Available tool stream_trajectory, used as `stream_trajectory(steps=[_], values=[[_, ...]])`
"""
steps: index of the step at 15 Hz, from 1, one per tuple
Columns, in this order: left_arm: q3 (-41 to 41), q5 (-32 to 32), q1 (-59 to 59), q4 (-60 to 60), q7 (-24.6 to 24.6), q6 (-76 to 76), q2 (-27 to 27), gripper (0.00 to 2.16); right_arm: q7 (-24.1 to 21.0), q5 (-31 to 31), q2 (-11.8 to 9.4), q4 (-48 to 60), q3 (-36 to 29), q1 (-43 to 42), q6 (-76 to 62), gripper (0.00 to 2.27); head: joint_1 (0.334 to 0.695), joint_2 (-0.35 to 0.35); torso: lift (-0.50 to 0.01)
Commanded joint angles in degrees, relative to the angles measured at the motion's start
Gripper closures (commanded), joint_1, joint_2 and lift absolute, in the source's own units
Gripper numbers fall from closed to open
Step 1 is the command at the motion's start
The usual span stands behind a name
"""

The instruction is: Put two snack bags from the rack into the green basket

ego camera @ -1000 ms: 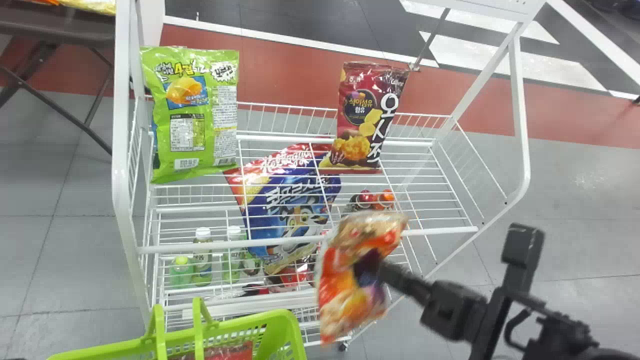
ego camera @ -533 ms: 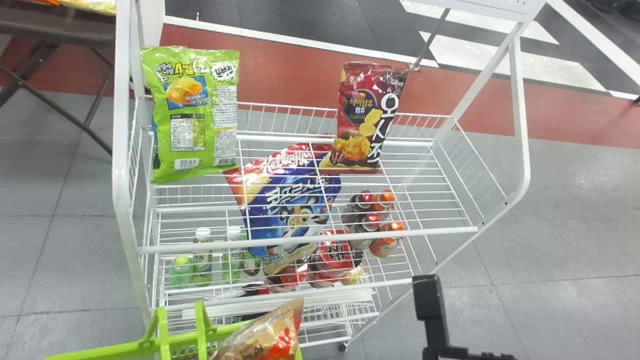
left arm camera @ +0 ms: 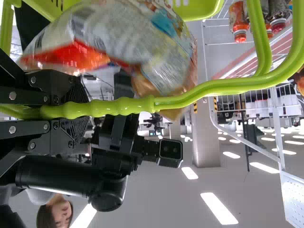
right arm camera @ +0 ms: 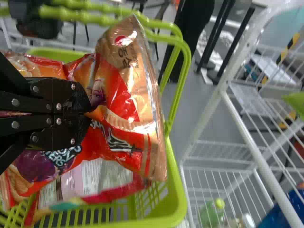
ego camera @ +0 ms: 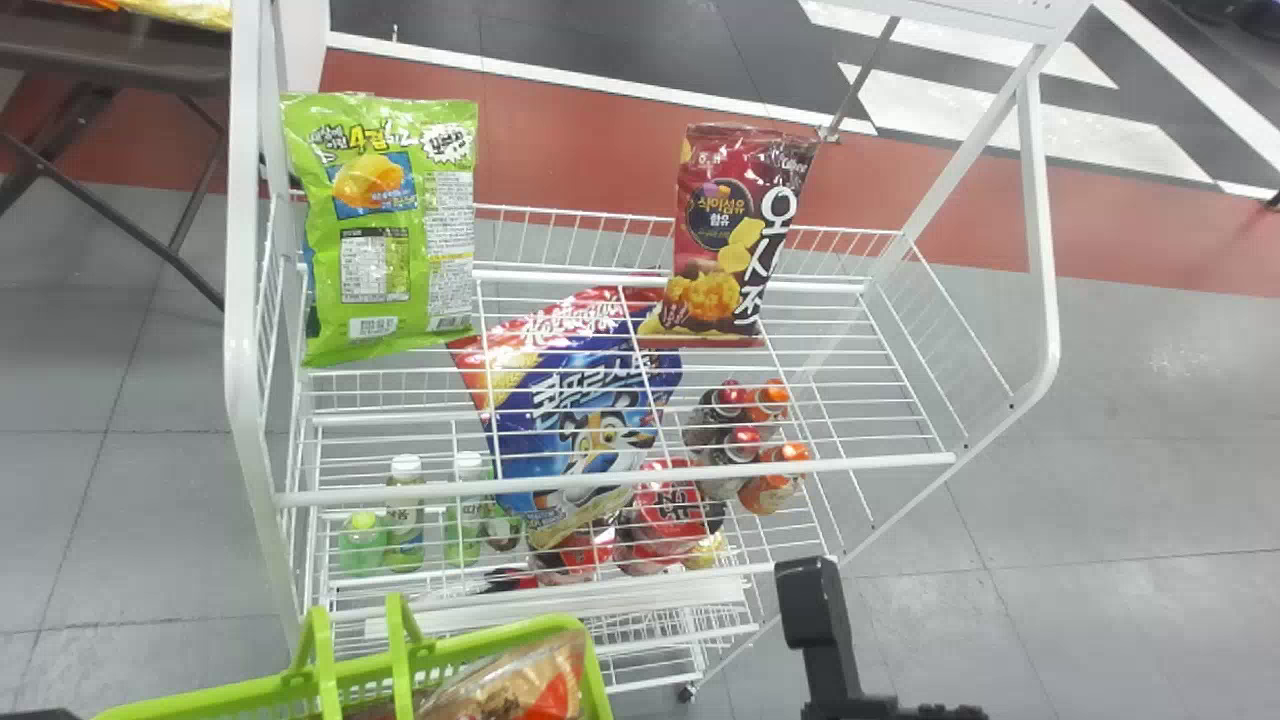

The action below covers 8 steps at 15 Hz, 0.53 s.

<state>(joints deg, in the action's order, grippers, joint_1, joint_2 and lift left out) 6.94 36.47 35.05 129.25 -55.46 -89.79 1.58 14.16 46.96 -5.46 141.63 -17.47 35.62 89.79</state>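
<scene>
Orange-red snack bag (right arm camera: 123, 118) sits at the green basket (ego camera: 540, 630), within the rim as we look down from the head; its tan end tilts up over the basket's mouth. We have the right gripper (right arm camera: 90, 114) above the basket, its fingers pinched closed on the bag's crumpled middle. Under that, inside the basket, we note a second bag (right arm camera: 102, 180) with a pale panel and a red edge.

Our left gripper (left arm camera: 85, 111) is at the basket too, fingers closed around the ribbed grip of a basket handle (left arm camera: 128, 105). Right arm (ego camera: 825, 635) comes in to the right of the basket.

Ahead of the basket, the white wire rack (ego camera: 242, 300). Its upper shelf, from the basket: green bag (ego camera: 390, 230) upright straight beyond; dark red bag (ego camera: 735, 235) upright, beyond and to the right. Lower down, beyond the basket and slightly right, a blue bag (ego camera: 590, 430) leans, seen through shelf wires. Nearer the basket we log green bottles (ego camera: 365, 545) just beyond it, red cups (ego camera: 670, 505) beyond to the right, and bottles with red and orange caps (ego camera: 770, 480) further right of it. Dark folding table (ego camera: 120, 60) far beyond the basket, to its left.
</scene>
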Motion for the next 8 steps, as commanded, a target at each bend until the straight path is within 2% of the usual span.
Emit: stream_trajectory(steps=[1, 3, 6, 8], values=[[0.0, 0.0, -0.59, -0.22, 0.09, -0.24, 0.0, 1.47, -2.47, -2.49, -0.52, -0.39, -0.28, -2.04, 0.29, 0.0, 0.695, -0.35, -0.006], [-0.09, 0.0, -1.03, -0.4, 0.17, -0.24, 0.0, 1.47, -3.17, -2.75, -0.87, -0.66, -1.25, -2.84, 0.29, 0.05, 0.695, -0.35, -0.006], [-0.7, -0.09, -1.47, -0.66, 0.79, -0.24, 0.0, 1.47, -3.0, 0.67, -0.78, 0.49, -4.5, -3.1, 0.29, 0.06, 0.695, -0.35, -0.006], [-0.79, -0.09, -1.47, -0.66, 0.88, -0.24, -0.09, 1.47, -1.5, 1.47, -0.52, 2.6, -6.61, -3.1, 0.29, 0.06, 0.695, -0.35, -0.006]])
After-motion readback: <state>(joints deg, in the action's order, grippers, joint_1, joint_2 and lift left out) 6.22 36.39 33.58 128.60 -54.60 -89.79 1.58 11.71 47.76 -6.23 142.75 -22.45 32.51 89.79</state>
